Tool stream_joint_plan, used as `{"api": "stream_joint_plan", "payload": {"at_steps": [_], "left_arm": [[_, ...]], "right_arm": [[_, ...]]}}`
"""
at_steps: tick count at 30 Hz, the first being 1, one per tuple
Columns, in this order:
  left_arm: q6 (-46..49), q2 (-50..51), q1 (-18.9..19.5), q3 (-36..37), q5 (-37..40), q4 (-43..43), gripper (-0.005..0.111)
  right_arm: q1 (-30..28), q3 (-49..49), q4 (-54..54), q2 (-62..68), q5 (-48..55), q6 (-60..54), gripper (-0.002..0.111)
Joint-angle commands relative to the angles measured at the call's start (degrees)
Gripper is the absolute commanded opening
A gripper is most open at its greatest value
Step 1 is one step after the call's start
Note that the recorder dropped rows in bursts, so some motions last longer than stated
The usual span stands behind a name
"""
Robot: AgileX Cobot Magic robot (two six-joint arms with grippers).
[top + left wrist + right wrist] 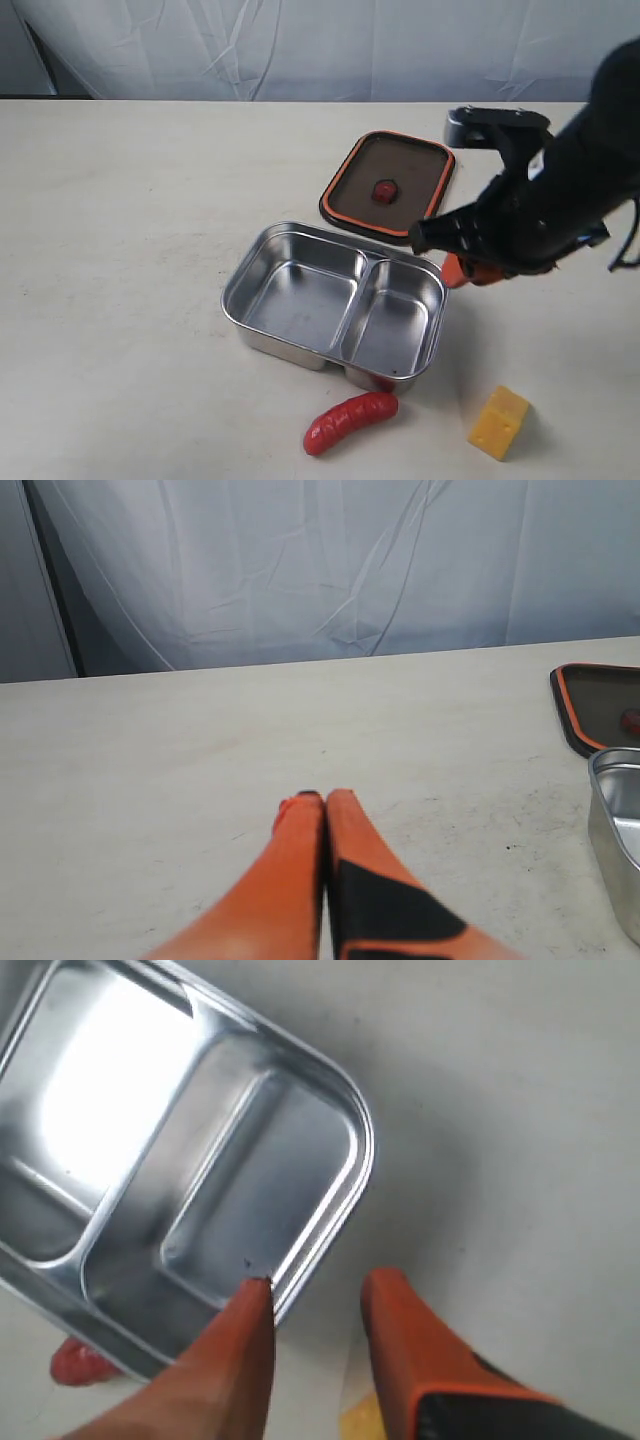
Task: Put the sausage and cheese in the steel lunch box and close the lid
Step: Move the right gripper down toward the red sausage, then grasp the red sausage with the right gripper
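Observation:
The steel lunch box (300,300) sits open in the middle of the table, both compartments bare. Its dark lid (410,170) with orange rim lies flat just behind it. In front of the box lies the red sausage (350,420), and the yellow cheese (499,422) stands to its right. My right gripper (458,271) hovers beside the box's right edge, open, with nothing between its fingers (320,1285). In the right wrist view the lunch box (260,1160), the sausage (75,1363) and the cheese (360,1415) all show. My left gripper (325,798) is shut and empty, well above bare table.
A pale cloth backdrop hangs behind the table's far edge. In the left wrist view the lid (600,705) and a corner of the lunch box (615,820) sit off to one side. The right arm's dark body (570,190) looms over the table's right part.

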Motion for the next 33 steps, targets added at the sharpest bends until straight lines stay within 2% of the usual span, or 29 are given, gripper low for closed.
{"api": "stream_joint_plan", "payload": {"at_steps": [1,5,9,12,16,20,23,24,26,29,33], "left_arm": [[-0.04,-0.31,0.08,0.24,-0.52,-0.36,0.0],[-0.04,-0.31,0.08,0.24,-0.52,-0.36,0.0],[-0.04,-0.31,0.08,0.24,-0.52,-0.36,0.0],[-0.04,-0.31,0.08,0.24,-0.52,-0.36,0.0],[-0.04,-0.31,0.08,0.24,-0.52,-0.36,0.0],[-0.04,-0.31,0.08,0.24,-0.52,-0.36,0.0],[-0.04,-0.31,0.08,0.24,-0.52,-0.36,0.0],[-0.04,-0.31,0.08,0.24,-0.52,-0.36,0.0],[-0.04,-0.31,0.08,0.24,-0.52,-0.36,0.0],[-0.04,-0.31,0.08,0.24,-0.52,-0.36,0.0],[-0.04,-0.31,0.08,0.24,-0.62,0.0,0.0]], "right_arm": [[-0.06,9.09,3.84,-12.22,-3.52,0.41,0.033],[-0.06,11.51,4.72,-22.45,0.59,0.41,0.033],[-0.06,11.51,4.08,-27.13,9.94,2.96,0.033],[-0.06,11.51,1.46,-27.37,14.96,6.7,0.041],[-0.06,13.02,-1.13,-26.33,14.04,13.28,0.061],[-0.06,17.13,3.06,-24.88,7.97,15.35,0.062],[1.87,19.08,13.47,-24.1,1.6,0.65,0.062],[3.35,19.08,18.82,-23.98,0.64,-8.63,0.062],[5.58,18.83,24.67,-23.87,0.02,-20.27,0.062],[8.84,18.83,25.69,-23.74,-2.57,-32.85,0.062],[12.13,18.83,23.19,-22.9,-8.73,-41.99,0.062]]}}
